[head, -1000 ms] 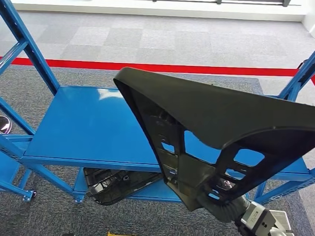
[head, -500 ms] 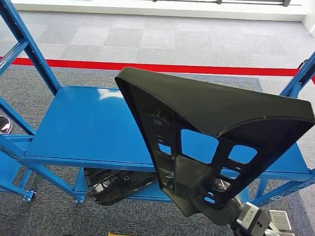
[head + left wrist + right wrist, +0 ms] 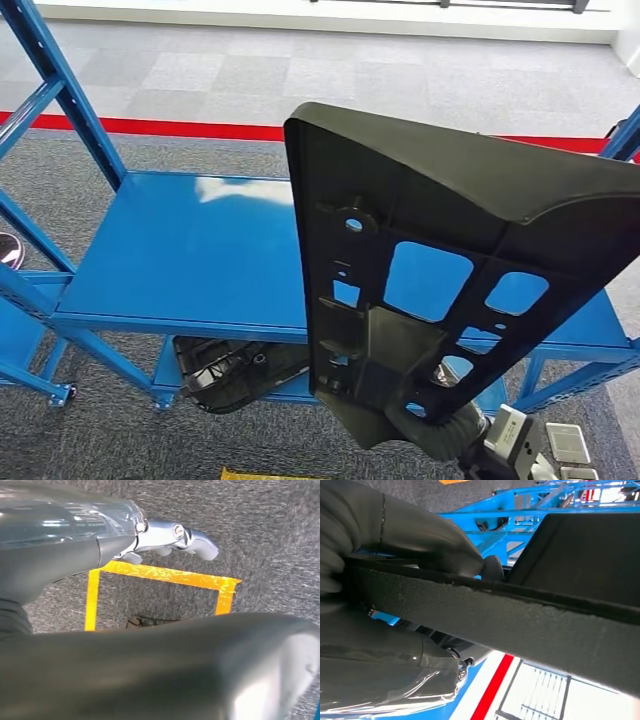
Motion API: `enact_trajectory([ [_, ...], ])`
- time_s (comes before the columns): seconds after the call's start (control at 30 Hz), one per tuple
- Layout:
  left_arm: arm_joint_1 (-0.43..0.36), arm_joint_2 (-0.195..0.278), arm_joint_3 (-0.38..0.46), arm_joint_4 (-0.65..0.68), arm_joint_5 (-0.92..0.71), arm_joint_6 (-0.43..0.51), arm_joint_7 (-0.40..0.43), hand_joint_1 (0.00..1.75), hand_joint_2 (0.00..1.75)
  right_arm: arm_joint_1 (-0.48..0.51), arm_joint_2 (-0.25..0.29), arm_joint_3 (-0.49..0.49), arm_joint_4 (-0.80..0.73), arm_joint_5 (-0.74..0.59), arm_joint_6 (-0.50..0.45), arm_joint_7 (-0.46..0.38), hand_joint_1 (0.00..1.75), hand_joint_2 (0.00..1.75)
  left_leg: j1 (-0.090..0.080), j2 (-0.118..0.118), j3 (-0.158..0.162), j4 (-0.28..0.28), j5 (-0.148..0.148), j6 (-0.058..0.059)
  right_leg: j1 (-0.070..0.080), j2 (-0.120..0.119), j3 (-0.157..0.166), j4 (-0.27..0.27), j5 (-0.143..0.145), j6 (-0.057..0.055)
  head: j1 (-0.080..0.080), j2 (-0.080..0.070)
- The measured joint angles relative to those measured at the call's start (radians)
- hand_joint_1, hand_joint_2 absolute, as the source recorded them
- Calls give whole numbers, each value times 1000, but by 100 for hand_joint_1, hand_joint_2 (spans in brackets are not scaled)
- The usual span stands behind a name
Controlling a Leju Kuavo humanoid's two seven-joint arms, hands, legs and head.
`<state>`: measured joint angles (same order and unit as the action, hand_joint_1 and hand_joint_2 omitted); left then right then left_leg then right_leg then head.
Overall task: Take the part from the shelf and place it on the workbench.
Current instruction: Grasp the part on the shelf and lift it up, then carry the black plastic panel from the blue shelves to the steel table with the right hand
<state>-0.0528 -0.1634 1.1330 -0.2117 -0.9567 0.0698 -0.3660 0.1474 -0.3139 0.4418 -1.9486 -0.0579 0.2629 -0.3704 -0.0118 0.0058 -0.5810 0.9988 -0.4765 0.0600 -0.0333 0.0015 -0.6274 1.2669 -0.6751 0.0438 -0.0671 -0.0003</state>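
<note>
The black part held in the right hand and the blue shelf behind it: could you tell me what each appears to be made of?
The black part looks like moulded plastic: matt, faintly grained, with ribs and cut-out windows on its inner face. The right hand grips its edge. The blue shelf looks like painted sheet steel: a glossy coat that mirrors the ceiling light. Neither can be confirmed by sight alone.

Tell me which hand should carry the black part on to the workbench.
The right hand, probably. Its fingers already grip the edge of the black part, which is lifted above the blue shelf. The left hand hangs over the carpet, holding nothing.
</note>
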Motion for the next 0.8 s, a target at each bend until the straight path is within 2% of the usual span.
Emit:
enact_trajectory([
  [0.03,0,0,1,0,0,0,0,0,0,-1,1,1,3,-3,1,0,175,175,2,0,-4,4,1,-3,0,0,32,-46,27,1,0,0],
  [0.1,0,1,2,0,0,0,-2,0,0,-5,2,3,9,-10,6,0,175,175,3,-1,-15,17,2,-11,0,0,113,-180,77,2,0,0],
  [0.13,0,2,2,0,0,0,-2,0,0,-6,2,4,12,-15,9,-1,175,175,2,-1,-19,24,3,-17,0,1,135,-224,90,-1,0,0],
  [0.17,0,4,2,0,0,0,-3,0,0,-7,2,4,15,-20,12,-1,175,175,1,-2,-24,29,5,-24,1,3,143,-245,93,-5,0,0],
  [0.23,1,7,2,0,-2,0,-4,0,0,-7,1,4,20,-32,17,-4,175,175,0,-4,-30,33,13,-37,3,3,133,-244,97,-19,-1,0],
  [0.27,2,10,2,0,-5,1,-5,0,0,-7,0,4,23,-38,21,-7,175,175,2,-6,-34,36,11,-43,3,1,128,-244,100,-27,-1,0],
  [0.3,3,12,2,0,-8,1,-5,0,0,-7,0,4,25,-43,25,-11,175,175,4,-7,-39,47,-5,-50,2,-1,121,-244,106,-35,-1,0],
  [0.33,3,15,2,0,-12,2,-5,0,0,-6,-1,4,26,-47,29,-17,175,175,6,-7,-49,77,-38,-57,0,-3,113,-244,112,-43,-2,0],
  [0.37,3,17,2,0,-15,2,-5,0,0,-6,-1,4,28,-50,33,-24,175,175,9,-8,-64,126,-84,-63,0,-6,104,-244,119,-48,-2,0],
  [0.43,1,20,2,0,-21,2,-5,0,0,-6,-2,4,32,-53,45,-41,175,175,14,-8,-92,250,-166,-73,3,-10,84,-243,133,-52,-2,0],
  [0.47,1,23,2,0,-23,2,-5,0,0,-5,-2,5,35,-55,52,-50,175,175,14,-7,-93,288,-183,-74,4,-12,75,-242,140,-53,-2,0],
  [0.5,1,26,1,0,-26,2,-4,0,0,-5,-2,5,37,-56,60,-59,175,175,14,-8,-76,291,-180,-73,6,-13,67,-242,146,-53,-2,0],
  [0.53,1,29,1,0,-29,2,-3,0,0,-5,-2,5,39,-58,66,-68,175,175,14,-8,-42,256,-162,-69,8,-14,60,-241,152,-52,-2,0],
  [0.63,-1,41,0,0,-37,2,-2,0,0,-6,-1,7,39,-62,82,-84,175,175,4,-10,100,46,-105,-43,13,-15,47,-241,168,-46,-2,0],
  [0.67,-2,45,0,0,-39,2,-3,0,0,-6,-1,7,39,-62,86,-88,175,175,-1,-11,125,2,-99,-36,13,-15,44,-241,174,-41,-2,0],
  [0.7,-2,48,0,0,-41,2,-3,0,0,-6,0,9,39,-62,88,-90,175,175,-4,-11,134,-18,-99,-33,12,-15,41,-241,180,-35,-2,0],
  [0.77,-1,51,-1,0,-43,2,-2,0,0,-5,0,11,39,-62,90,-92,175,175,-5,-9,129,-26,-88,-30,9,-15,34,-239,189,-23,-2,0],
  [0.8,-1,52,-1,0,-46,2,-2,0,0,-3,0,12,40,-62,90,-94,175,175,-2,-6,123,-31,-80,-27,9,-13,29,-232,179,-19,-2,0],
])
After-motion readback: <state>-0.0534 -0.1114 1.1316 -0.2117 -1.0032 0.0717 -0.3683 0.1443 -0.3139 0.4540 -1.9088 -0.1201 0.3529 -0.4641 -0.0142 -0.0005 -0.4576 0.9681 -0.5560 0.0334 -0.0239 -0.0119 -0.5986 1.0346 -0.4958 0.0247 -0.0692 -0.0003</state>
